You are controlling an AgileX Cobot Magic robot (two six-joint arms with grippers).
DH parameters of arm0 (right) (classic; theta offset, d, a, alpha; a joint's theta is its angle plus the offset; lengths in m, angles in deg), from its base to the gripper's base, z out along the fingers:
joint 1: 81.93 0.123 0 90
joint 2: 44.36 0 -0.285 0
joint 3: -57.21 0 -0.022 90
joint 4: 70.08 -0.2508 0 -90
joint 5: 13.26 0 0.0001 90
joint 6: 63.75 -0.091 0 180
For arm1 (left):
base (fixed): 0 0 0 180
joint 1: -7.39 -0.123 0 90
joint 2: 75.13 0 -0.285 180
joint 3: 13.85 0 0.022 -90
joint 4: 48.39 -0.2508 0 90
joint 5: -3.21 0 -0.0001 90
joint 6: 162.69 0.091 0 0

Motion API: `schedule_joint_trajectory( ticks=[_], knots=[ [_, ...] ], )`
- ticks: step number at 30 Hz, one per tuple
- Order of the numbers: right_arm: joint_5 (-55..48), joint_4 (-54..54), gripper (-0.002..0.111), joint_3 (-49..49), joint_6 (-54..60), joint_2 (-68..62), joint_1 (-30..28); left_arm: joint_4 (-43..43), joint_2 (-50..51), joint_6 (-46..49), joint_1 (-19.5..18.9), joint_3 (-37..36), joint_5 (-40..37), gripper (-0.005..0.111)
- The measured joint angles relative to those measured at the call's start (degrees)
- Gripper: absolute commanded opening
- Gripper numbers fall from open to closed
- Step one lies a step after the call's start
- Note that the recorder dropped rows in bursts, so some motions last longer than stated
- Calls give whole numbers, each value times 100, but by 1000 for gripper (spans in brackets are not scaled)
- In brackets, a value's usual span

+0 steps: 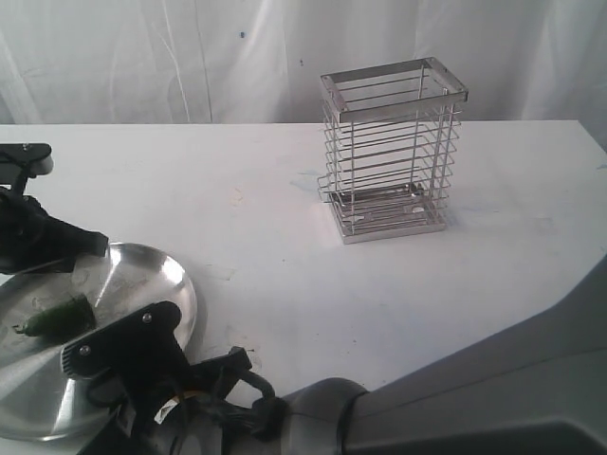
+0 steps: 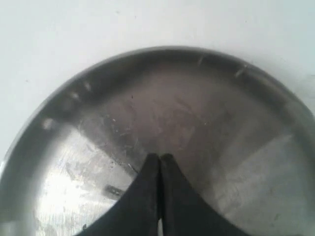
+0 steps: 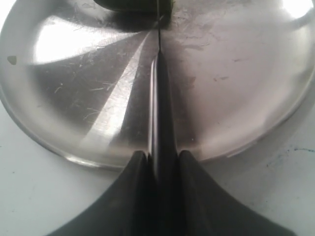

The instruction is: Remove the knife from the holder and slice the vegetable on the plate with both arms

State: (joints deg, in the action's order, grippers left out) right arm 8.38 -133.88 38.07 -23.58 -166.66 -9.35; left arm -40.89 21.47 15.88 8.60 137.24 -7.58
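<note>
The steel plate (image 1: 156, 270) lies at the table's front left. On it rests the dark green vegetable (image 1: 55, 318), whose edge also shows in the right wrist view as the vegetable (image 3: 133, 5). My right gripper (image 3: 160, 156) is shut on the knife (image 3: 160, 98); the dark blade runs over the plate (image 3: 236, 73), and its tip reaches the vegetable. From the front, the right gripper (image 1: 106, 353) sits at the plate's near rim. My left gripper (image 2: 160, 158) is shut with nothing between its fingers, hovering over the plate (image 2: 221, 108); the left gripper (image 1: 95, 244) is at the plate's far rim. The wire holder (image 1: 394, 152) stands empty.
The holder stands at the back of the white table, right of the middle. The right arm's grey link (image 1: 493, 389) fills the front right corner. A white curtain (image 1: 190, 57) hangs behind the table.
</note>
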Motion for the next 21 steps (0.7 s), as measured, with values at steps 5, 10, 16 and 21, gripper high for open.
schedule_joint_trajectory(
  ticks=[5, 10, 16, 21],
  knots=[
    [-162, 0, 0, 128, 231, 0, 0, -20, -67, 0, 0, 14, -26, 0],
    [-313, 0, 0, 201, 331, 0, 0, -109, 91, 0, 0, 14, -25, 0],
    [-400, 0, 0, 201, 390, 0, -32, -147, 326, 0, 0, 14, -63, 0],
    [-400, 0, 0, 210, 395, 0, -32, -407, 296, 0, 0, 14, -192, 0]
  ],
)
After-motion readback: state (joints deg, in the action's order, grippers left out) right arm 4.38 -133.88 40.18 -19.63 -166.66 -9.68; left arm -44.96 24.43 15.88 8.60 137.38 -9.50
